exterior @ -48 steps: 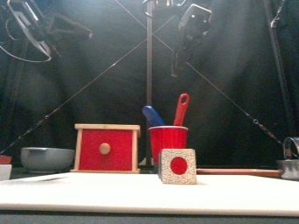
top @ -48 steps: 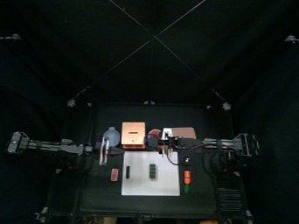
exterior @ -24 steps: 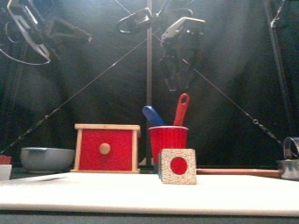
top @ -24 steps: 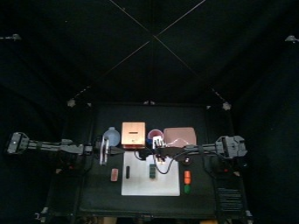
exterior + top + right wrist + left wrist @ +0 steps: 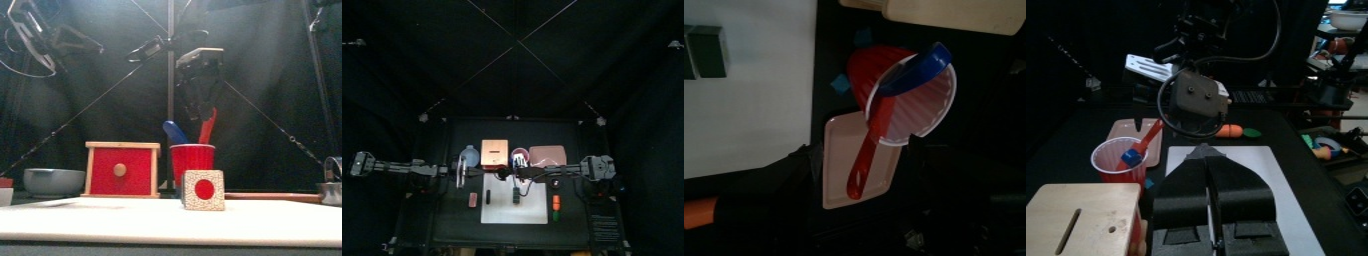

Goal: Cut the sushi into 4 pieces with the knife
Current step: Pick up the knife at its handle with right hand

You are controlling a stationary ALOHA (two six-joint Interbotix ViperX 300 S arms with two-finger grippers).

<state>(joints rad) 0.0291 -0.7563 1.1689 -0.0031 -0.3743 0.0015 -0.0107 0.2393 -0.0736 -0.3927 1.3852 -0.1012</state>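
dark green toy sushi roll (image 5: 516, 194) lay on the white cutting board (image 5: 516, 213) near the table's middle. its long axis ran near to far, and one pale, speckled end face with a red centre was turned toward the front edge. the red knife (image 5: 869, 140) stood in the red cup (image 5: 193, 160) just beyond the board's far edge, steeply upright, with its upper end leaning right. the blue knife (image 5: 174, 132) shared the cup and leaned left.

the right gripper (image 5: 201, 108) hung over the cup with its jaws spread, and no grasp of either knife could be made out. against the frames of a second and half a second before, it had travelled left from above the pink tray (image 5: 548, 155) and come down from high up to just over the knives. the left gripper (image 5: 1208, 152), jaws pressed together, had stayed left of the board. roll, cup and knives had not shifted.

a wooden box (image 5: 122, 170) with a red drawer front stood left of the cup, with a blue-grey bowl (image 5: 54, 181) further left. an orange toy food (image 5: 555, 203) lay at the board's right edge. from the front, the right gripper hid the red knife's upper end.
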